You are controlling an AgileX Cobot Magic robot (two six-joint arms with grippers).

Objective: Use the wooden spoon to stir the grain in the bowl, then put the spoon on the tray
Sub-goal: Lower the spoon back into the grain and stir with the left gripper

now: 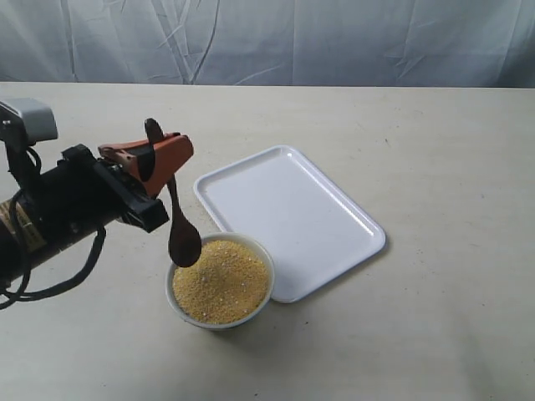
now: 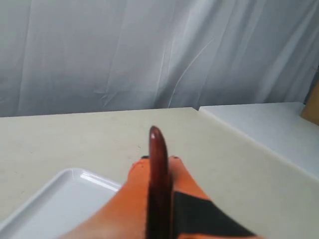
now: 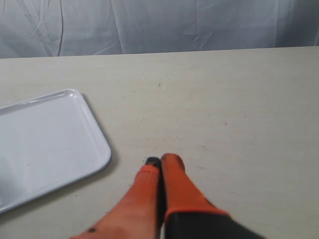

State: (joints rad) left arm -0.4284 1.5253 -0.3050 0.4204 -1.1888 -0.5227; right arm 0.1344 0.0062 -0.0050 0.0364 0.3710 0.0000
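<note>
The left hand (image 1: 155, 159) is clamped on the slim handle of the wooden spoon (image 1: 179, 225), with the orange fingers (image 1: 171, 150) pressed against it from both sides. The handle's rounded end pokes up above the fingers, and the spoon hangs steeply downward. Its dark oval scoop is at the left rim of the bowl (image 1: 247, 239). Whether the scoop touches the grain (image 1: 224, 282) cannot be told. The grain fills the small white bowl in a golden-yellow mound that reaches up to the rim. The bowl stands on the desk (image 1: 435, 167) towards its near edge, left of the middle. The white tray (image 1: 284, 209) lies flat just beside the bowl, turned at an angle to the desk's edges. It reaches from the bowl towards the middle of the desk, and nothing lies on it. The right hand (image 3: 160, 165) is out of the exterior view. Its own camera shows its two orange fingers closed against each other, gripping nothing. It is over bare desk, a little apart from a rounded corner of the tray. A pale grey cloth (image 1: 334, 42) hangs behind the far edge of the desk.
</note>
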